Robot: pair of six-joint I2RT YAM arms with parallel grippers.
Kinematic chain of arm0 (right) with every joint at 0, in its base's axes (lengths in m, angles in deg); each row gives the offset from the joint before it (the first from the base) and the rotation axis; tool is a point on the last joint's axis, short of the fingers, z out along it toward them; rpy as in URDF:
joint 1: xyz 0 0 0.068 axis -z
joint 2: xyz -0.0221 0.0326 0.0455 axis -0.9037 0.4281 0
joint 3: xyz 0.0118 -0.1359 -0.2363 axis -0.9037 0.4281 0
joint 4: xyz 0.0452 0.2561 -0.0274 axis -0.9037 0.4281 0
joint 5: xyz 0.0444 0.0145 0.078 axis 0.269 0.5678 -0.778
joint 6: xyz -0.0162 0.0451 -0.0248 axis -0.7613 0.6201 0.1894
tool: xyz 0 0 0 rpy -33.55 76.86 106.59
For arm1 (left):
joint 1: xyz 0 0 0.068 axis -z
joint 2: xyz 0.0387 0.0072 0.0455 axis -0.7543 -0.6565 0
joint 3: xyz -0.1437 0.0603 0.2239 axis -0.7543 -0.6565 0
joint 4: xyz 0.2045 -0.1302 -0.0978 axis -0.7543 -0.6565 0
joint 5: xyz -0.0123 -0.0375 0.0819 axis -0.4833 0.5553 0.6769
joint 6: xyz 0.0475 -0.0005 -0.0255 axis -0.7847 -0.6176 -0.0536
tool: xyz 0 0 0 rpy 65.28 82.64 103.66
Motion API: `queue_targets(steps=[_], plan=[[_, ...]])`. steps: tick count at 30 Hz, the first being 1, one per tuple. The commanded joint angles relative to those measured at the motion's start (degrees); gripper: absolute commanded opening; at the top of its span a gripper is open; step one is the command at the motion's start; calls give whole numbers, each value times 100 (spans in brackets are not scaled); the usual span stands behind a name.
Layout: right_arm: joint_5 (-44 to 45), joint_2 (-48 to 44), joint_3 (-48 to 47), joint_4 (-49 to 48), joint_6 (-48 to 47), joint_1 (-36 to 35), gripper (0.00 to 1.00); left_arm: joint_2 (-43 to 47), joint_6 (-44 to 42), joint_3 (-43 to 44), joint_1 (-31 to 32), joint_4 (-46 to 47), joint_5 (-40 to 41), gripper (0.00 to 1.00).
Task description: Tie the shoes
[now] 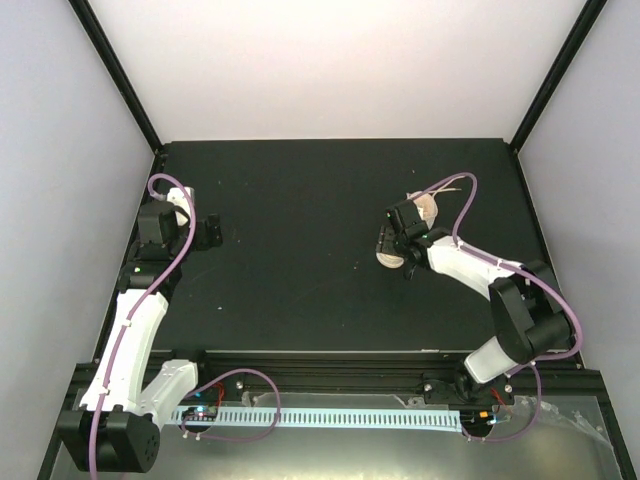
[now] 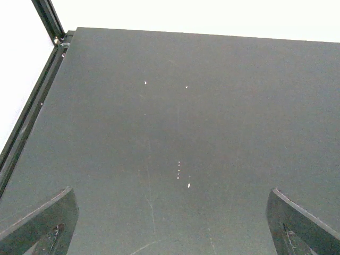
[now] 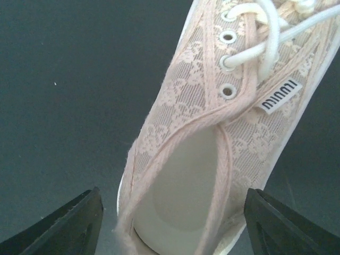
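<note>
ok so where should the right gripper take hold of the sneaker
The heel end of the sneaker, from above and behind: it sits sole down, opening up, and the heel lies between the open fingers of the right gripper, clear of the laces.

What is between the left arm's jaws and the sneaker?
Only bare black table lies between the left jaws and the sneaker, as the top view shows.

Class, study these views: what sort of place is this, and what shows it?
Probably a robotics lab cell: a black table walled by plain panels, a left arm and right arm mounted at its near edge, one lone sneaker.
</note>
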Motion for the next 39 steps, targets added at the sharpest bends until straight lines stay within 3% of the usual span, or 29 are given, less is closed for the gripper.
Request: queue_targets(steps=[1, 4, 7, 8, 20, 28, 34, 39], plan=[[531, 153, -69, 134, 247, -129, 70, 11, -27, 37, -34, -49, -145, 99], [716, 244, -128, 175, 222, -159, 48, 9, -18, 27, -33, -52, -158, 99], [729, 195, -358, 387, 138, -161, 8, 25, -19, 27, -32, -52, -142, 99], [574, 116, -461, 446, 49, -161, 2, 31, -19, 30, -34, -52, -134, 99], [-2132, -1235, -3190, 2107, -1671, -160, 2, 44, -9, 30, -36, -48, -150, 99], [-3603, -1681, -3409, 3488, -1810, -285, 2, 55, -1, 12, -31, -45, -133, 99], [-3652, -1968, -3344, 4090, -1767, -414, 2, 1, 1, 25, -35, -44, -159, 99], [-2394, -1898, -3287, 3660, -1849, -411, 2, -8, -1, 19, -31, -49, -159, 99]])
